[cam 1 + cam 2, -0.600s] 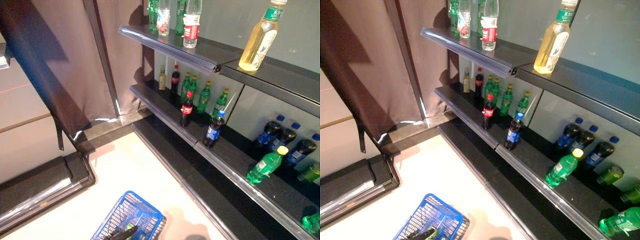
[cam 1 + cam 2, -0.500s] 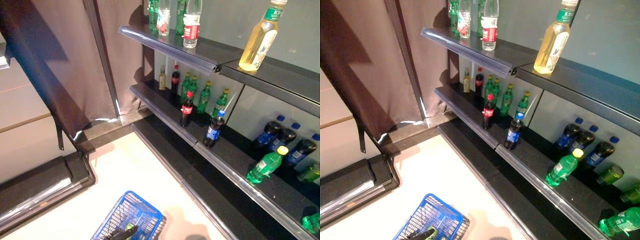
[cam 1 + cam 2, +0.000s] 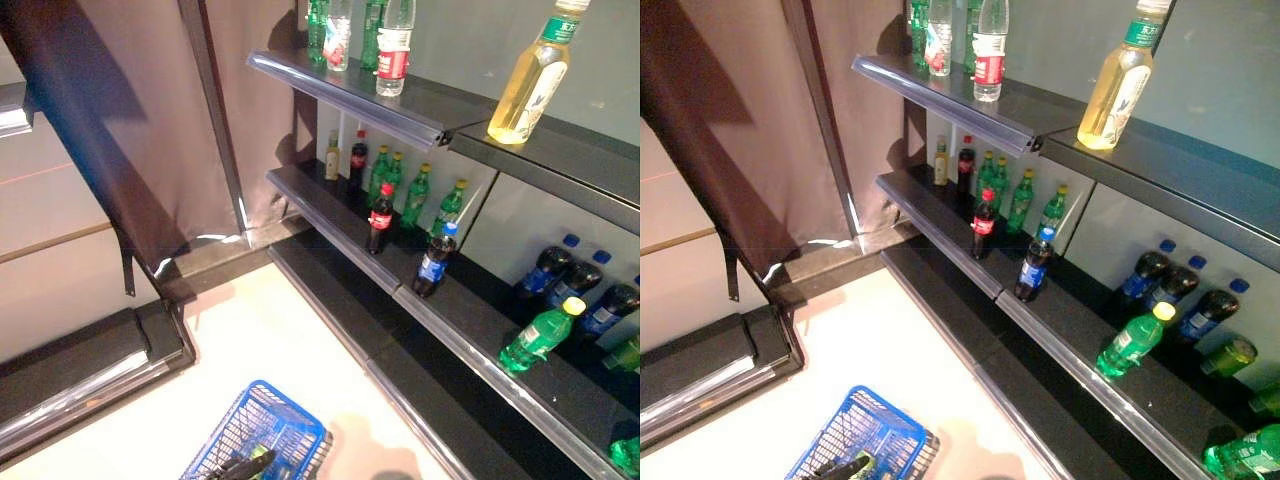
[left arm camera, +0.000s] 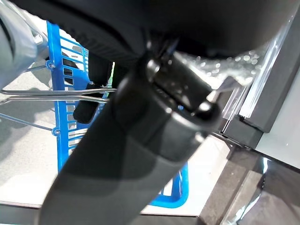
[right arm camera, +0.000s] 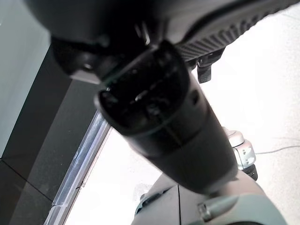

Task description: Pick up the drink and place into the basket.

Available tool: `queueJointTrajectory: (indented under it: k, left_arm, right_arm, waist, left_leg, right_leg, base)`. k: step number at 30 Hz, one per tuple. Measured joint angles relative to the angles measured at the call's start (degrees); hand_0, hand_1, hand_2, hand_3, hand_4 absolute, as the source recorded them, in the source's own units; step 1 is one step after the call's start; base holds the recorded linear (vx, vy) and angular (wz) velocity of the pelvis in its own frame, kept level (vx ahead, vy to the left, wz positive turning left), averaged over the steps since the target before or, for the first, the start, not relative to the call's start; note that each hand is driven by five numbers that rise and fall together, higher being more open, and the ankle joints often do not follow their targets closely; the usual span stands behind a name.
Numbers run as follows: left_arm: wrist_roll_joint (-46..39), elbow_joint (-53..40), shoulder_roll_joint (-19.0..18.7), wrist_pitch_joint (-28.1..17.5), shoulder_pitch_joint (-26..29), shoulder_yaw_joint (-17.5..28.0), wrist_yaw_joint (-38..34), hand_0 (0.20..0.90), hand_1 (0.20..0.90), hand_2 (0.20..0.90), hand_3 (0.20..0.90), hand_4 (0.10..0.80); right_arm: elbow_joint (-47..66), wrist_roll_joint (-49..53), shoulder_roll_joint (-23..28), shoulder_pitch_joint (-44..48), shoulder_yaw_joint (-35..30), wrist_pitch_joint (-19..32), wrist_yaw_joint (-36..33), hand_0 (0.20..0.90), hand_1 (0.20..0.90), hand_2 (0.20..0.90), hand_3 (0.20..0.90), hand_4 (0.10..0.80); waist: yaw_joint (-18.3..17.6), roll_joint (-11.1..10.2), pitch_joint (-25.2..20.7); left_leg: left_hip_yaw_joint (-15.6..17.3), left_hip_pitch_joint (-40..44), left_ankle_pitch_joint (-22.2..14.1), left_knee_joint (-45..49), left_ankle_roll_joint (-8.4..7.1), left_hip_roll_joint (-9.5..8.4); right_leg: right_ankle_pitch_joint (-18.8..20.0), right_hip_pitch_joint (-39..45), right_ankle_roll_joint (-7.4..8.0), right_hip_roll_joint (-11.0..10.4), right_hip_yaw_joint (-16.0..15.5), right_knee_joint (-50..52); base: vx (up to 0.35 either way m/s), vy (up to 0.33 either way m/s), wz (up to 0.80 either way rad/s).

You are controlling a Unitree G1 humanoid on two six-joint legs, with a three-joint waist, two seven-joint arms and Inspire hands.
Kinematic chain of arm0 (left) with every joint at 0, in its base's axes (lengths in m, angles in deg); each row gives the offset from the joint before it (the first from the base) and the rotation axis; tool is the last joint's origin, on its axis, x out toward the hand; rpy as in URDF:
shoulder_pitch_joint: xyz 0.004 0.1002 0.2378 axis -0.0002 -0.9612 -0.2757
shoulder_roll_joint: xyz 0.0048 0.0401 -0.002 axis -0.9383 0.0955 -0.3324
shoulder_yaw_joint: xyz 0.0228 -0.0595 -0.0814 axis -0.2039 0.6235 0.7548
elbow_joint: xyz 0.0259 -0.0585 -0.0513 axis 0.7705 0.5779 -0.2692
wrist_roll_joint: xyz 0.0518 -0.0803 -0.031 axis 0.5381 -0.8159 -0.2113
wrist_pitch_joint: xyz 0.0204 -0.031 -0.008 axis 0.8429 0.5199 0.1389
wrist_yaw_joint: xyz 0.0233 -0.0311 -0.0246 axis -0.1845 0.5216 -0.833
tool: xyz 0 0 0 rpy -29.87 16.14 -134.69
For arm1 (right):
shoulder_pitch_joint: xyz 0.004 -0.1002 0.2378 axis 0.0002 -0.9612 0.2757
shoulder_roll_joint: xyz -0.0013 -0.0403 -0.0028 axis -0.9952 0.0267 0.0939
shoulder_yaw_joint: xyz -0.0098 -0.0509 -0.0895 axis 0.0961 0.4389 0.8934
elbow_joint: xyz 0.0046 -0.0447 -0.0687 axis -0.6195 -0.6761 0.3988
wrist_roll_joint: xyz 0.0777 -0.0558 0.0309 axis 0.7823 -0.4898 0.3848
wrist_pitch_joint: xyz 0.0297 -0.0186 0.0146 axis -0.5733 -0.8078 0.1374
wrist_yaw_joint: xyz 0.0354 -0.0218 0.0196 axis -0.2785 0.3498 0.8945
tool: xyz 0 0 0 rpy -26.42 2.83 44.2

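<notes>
Blue plastic-and-wire basket [image 3: 295, 435]: standing on pale floor [image 3: 260, 340], at lower edge of both eye views, well apart from dark metal shelving. Inside basket: yellow-green item [image 3: 248, 466], too small to identify; seen again in left wrist view, with thin metal wire handles crossing in front.

Drinks, all on shelving, none held:
- Upper shelf [image 3: 340, 95]: pale yellow bottle with green label [image 3: 530, 85], upright, near front edge; clear water bottle with red label [image 3: 393, 55], upright, beside further clear and green bottles towards the left end.
- Middle shelf [image 3: 320, 205]: dark cola bottle with red cap and red label [image 3: 379, 220], upright at front edge; dark bottle with blue cap and blue label [image 3: 433, 265], upright, near it on the right; row of green bottles with yellow caps [image 3: 415, 195] behind both, against back panel.
- Further right on same level: green bottle with yellow cap [image 3: 540, 335], tilted; group of dark bottles with blue caps [image 3: 575, 285] behind it.

Brown curtain [image 3: 130, 120]: hanging left of shelving.

Left robot hand [image 4: 140, 140]: dark bulk filling own wrist view, just above basket; cannot tell whether released, clenched or grasping.

Right robot hand [image 5: 159, 117]: dark bulk over pale floor beside base of shelving; cannot tell state either.
</notes>
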Motion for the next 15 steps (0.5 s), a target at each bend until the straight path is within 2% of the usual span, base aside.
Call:
queueJointTrajectory:
  k: [15]
  left_arm:
    - [-0.4,0.0,0.1,-0.8,0.2,0.1,-0.1,0.3,0.3,0.3,0.2,0.1]
  right_arm:
    - [0.1,-1.6,0.2,0.2,0.4,0.0,0.2,0.9,0.9,0.9,0.9,0.8]
  waist:
    - [0.2,0.2,0.2]
  left_leg:
    - [-1.0,-1.2,0.1,0.5,-0.26,0.16]
  right_leg:
    - [-0.5,0.0,0.08,0.1,-1.2,0.0]
  base:
    - [-0.013,-0.04,0.04]
